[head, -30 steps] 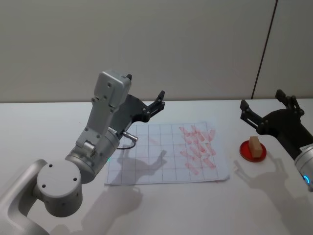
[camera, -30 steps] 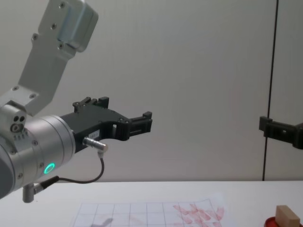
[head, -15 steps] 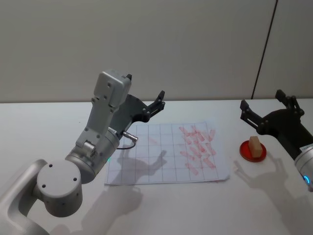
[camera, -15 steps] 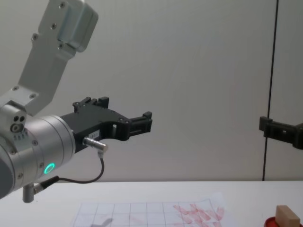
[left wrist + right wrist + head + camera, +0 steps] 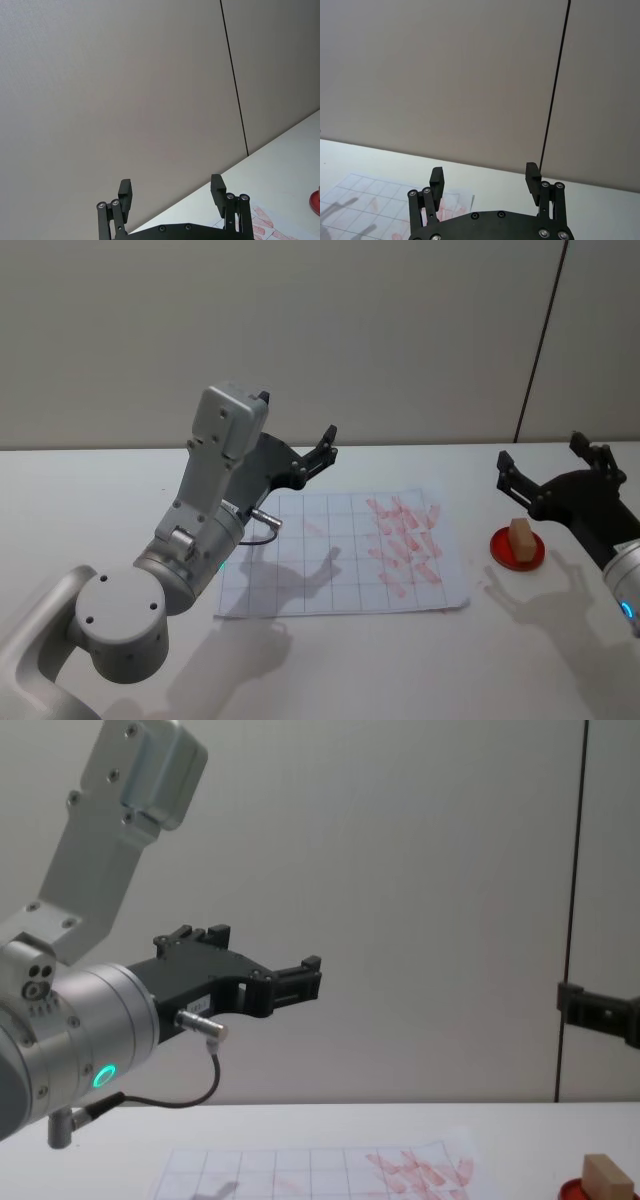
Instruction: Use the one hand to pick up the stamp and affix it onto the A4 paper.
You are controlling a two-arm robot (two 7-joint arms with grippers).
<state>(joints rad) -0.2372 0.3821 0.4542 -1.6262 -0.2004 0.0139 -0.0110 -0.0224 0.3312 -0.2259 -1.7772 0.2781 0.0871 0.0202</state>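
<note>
The stamp (image 5: pixel 519 536), a small tan wooden block, stands upright on a round red ink pad (image 5: pixel 533 556) at the table's right, and it also shows at the chest view's lower right corner (image 5: pixel 608 1175). The A4 paper (image 5: pixel 330 560) lies flat mid-table, gridded, with red marks on its right half. My right gripper (image 5: pixel 540 455) hovers open above and just behind the stamp, apart from it; its own camera shows the fingers spread (image 5: pixel 484 178) with nothing between them. My left gripper (image 5: pixel 325 445) hangs open in the air over the paper's far left corner.
The large silver left arm (image 5: pixel 200 520) rises over the paper's left side and casts a shadow on it. A short cable and plug (image 5: pixel 200 1028) hang under its wrist. White tabletop (image 5: pixel 350 660) lies in front of the paper. A wall stands behind.
My right gripper has shifted a little to the right and lower, still above the stamp. The left arm, stamp and paper have not moved.
</note>
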